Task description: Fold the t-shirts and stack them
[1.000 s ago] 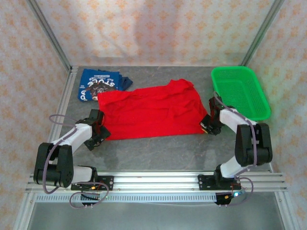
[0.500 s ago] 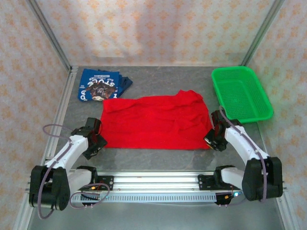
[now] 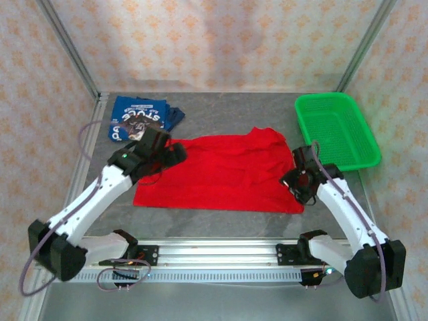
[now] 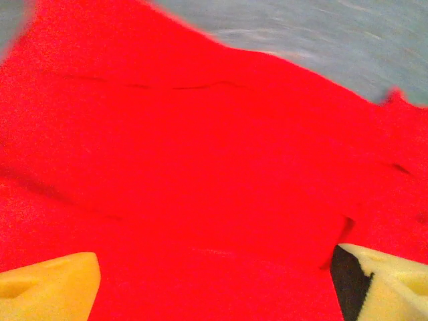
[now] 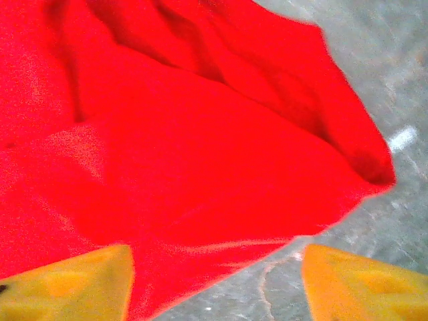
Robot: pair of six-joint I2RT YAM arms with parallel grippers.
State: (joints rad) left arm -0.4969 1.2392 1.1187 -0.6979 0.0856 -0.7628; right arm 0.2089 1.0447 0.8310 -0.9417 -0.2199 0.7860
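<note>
The red t-shirt [image 3: 227, 175] lies spread out in the middle of the table [image 3: 221, 224] in my top view. It is a broad, roughly rectangular sheet of solid red with its long side running left to right. Its near edge is fairly straight, its far right corner bunches into a soft hump, and shallow creases cross the right half. The blue t-shirt [image 3: 137, 119] sits folded in the far left corner, apart from the red one, with white lettering and a dark graphic facing up. The left gripper [image 3: 172, 152] hangs over the red shirt's far left corner. The right gripper [image 3: 297, 179] is at the shirt's right edge, near the green mesh basket [image 3: 334, 130]. From up here I cannot tell how either pair of fingers stands.

On the left wrist camera I see that gripper's two yellow pads [image 4: 47, 287] at the bottom corners, set wide apart. The red cloth lies under and beyond them, mostly smooth, with one thin crease near the top. A strip of grey table shows past the shirt's far edge.

On the right wrist camera the orange-yellow fingers [image 5: 67, 284] are also spread wide. The left one is over cloth and the right one over bare table. The shirt here ends in a rounded, doubled-over corner pointing right, with deep shadowed folds above it.
</note>
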